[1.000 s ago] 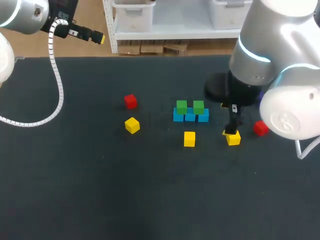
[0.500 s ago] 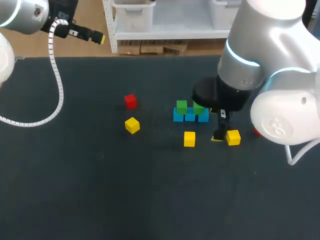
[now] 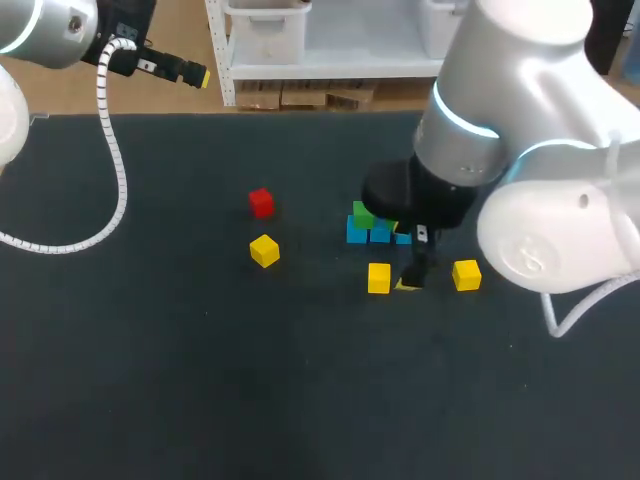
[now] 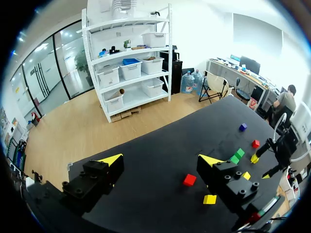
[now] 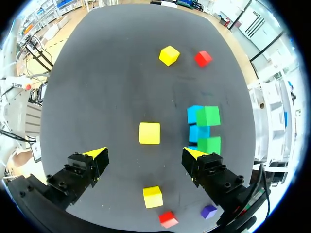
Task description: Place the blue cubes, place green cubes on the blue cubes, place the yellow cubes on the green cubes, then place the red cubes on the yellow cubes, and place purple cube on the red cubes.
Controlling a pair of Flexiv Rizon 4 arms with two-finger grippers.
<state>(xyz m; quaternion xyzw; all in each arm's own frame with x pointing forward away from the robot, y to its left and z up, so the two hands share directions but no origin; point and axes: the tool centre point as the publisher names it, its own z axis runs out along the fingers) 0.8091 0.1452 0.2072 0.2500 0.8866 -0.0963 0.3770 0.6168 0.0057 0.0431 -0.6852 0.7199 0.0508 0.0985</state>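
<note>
**Stacking task, left tool idle, right tool moving.** Our right gripper (image 5: 144, 153) hangs over the table (image 3: 200, 380), a little right of its middle, with its fingers spread and nothing between them. The middle yellow cube (image 5: 149, 132) lies just ahead of the fingers, untouched. Beside it, toward the far edge, we see the row of blue cubes (image 5: 196, 114) carrying two green cubes (image 5: 208, 116). The right yellow cube (image 3: 466, 274) rests on the table on the gripper's other side. The right red cube (image 5: 168, 219) and the purple cube (image 5: 209, 211) lie close to it, toward the right edge. Left of the middle lie the left yellow cube (image 3: 264, 250) and, just beyond it, the left red cube (image 3: 261, 203). Our left gripper (image 4: 161, 160) is raised by the far left corner, likewise spread and empty.
</note>
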